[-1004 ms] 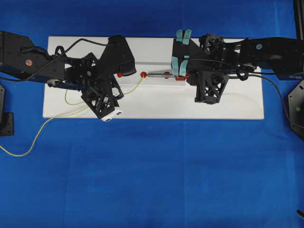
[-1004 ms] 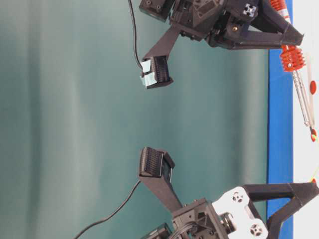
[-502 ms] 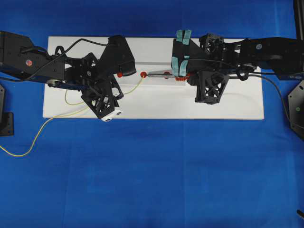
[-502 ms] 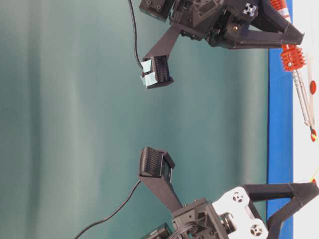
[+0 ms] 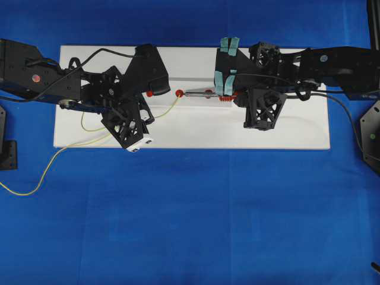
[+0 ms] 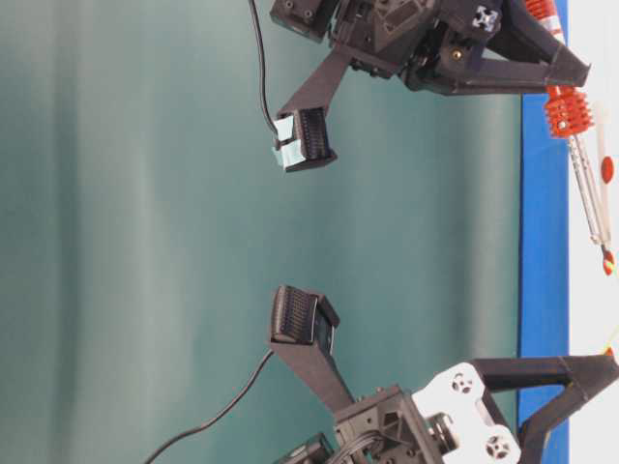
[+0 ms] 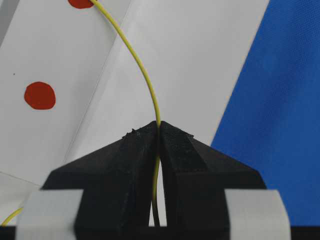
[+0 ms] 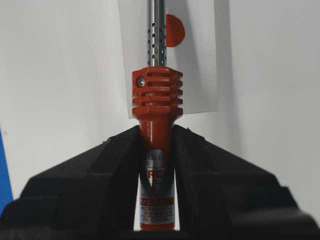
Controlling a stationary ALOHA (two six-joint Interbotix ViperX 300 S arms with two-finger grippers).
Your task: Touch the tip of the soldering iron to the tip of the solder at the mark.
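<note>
On the white board [image 5: 190,127] lie three red marks in a row. My left gripper [image 5: 153,114] is shut on the yellow solder [image 5: 169,107]; in the left wrist view the wire [image 7: 145,75] runs out between the closed fingertips [image 7: 159,125] toward a red mark [image 7: 81,2]. Shut on the red-orange handle [image 8: 156,95] is my right gripper [image 8: 156,132]. The soldering iron [image 5: 205,93] lies level, its silver shaft pointing left. Its tip and the solder's end appear to meet at the middle mark [image 5: 179,93]. The table-level view shows the iron tip [image 6: 607,257] on that mark.
The solder's loose length trails off the board's left front onto the blue cloth [image 5: 35,184]. Another red mark [image 5: 149,93] sits left of the middle one, beside the left arm. The iron's black cord [image 5: 344,110] leads off to the right.
</note>
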